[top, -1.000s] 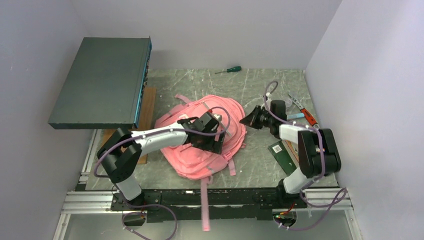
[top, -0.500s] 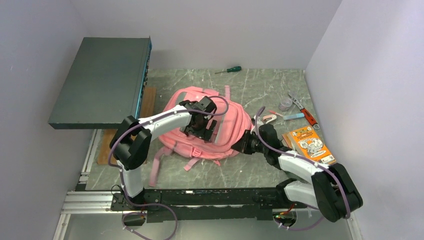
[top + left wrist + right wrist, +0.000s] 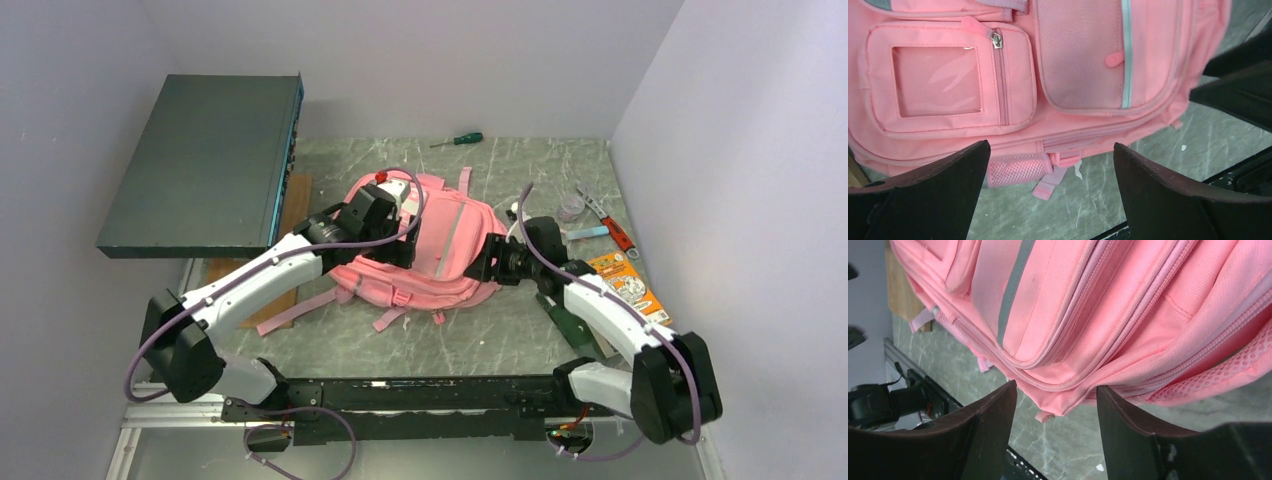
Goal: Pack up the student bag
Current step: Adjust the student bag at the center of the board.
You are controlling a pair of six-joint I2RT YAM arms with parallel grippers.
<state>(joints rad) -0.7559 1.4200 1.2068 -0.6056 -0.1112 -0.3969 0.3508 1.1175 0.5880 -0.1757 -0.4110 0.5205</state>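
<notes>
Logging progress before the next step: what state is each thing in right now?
student bag: lying flat, front up, visible zips shut.
left tool: open, empty, over the bag's pockets.
right tool: open, empty, at the bag's edge.
screwdriver: lying flat, apart from bag.

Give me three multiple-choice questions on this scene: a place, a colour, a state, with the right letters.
1. Where lies the screwdriver? A. At the far edge of the table, beyond the student bag. B. Inside the bag. C. On the floor.
2. What colour is the cover of the booklet? A. Blue. B. Orange. C. White.
3. How is the left gripper? A. Shut on a strap. B. Open above the bag. C. Out of view.
Answers: 1 A, it lies past the bag, untouched; 2 B, its cover is orange; 3 B, its fingers stand wide apart.
</notes>
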